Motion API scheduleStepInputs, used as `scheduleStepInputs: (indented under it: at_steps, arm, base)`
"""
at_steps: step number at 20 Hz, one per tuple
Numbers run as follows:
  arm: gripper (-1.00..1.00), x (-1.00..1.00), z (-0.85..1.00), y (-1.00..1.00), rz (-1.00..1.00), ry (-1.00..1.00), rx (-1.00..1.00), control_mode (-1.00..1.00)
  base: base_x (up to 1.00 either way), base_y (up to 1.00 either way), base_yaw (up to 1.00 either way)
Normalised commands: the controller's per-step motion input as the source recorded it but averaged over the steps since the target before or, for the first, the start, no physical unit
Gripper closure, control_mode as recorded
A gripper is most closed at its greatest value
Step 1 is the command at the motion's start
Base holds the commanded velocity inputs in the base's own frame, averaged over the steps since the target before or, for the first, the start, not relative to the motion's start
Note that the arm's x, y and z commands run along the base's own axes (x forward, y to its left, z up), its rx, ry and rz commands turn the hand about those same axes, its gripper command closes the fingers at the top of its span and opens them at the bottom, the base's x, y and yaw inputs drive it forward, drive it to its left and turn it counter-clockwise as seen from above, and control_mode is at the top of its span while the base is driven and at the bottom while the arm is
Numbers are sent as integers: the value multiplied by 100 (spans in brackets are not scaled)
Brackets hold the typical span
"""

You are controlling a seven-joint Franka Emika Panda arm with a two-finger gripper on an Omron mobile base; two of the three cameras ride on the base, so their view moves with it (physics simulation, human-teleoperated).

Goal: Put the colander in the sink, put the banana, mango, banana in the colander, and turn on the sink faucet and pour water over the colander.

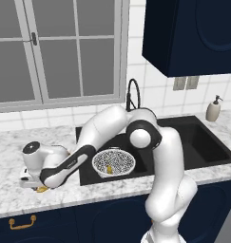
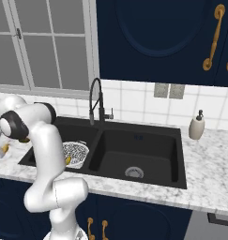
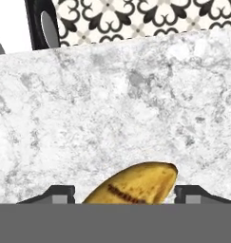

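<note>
Banana [image 3: 136,186] cut off below | pincer [image 3: 124,195] straddling, grip unclear

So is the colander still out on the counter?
No, the colander sits inside the left basin of the sink, with something yellow showing in it.

The surface [image 3: 117,104] is showing as grey-veined white marble, smooth. The sink [image 2: 148,154] is looking matt black, its drain [image 2: 134,172] silvery metal. The banana [image 3: 136,187] is wearing smooth yellow skin with brown flecks. The colander [image 1: 114,162] is looking white and perforated.
</note>
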Motion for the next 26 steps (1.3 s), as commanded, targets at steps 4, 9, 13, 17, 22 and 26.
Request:
scheduleStepInputs:
  at_steps: [4, 9, 13, 17, 22, 26]
  arm:
    - [100, 4, -34, -35, 0, -5, 0, -100]
    - [100, -25, 1, -28, 0, -1, 1, -100]
    - [100, -45, 66, -21, -1, 11, 0, -100]
    - [100, -3, 95, -41, -2, 9, 0, -100]
    - [100, -1, 70, -59, 0, 1, 0, -100]
    - [100, 0, 6, -96, 0, 0, 6, -100]
  base:
    - [0, 0, 0]
    - [0, 0, 0]
    - [0, 0, 0]
    - [0, 0, 0]
    - [0, 0, 0]
    - [0, 0, 0]
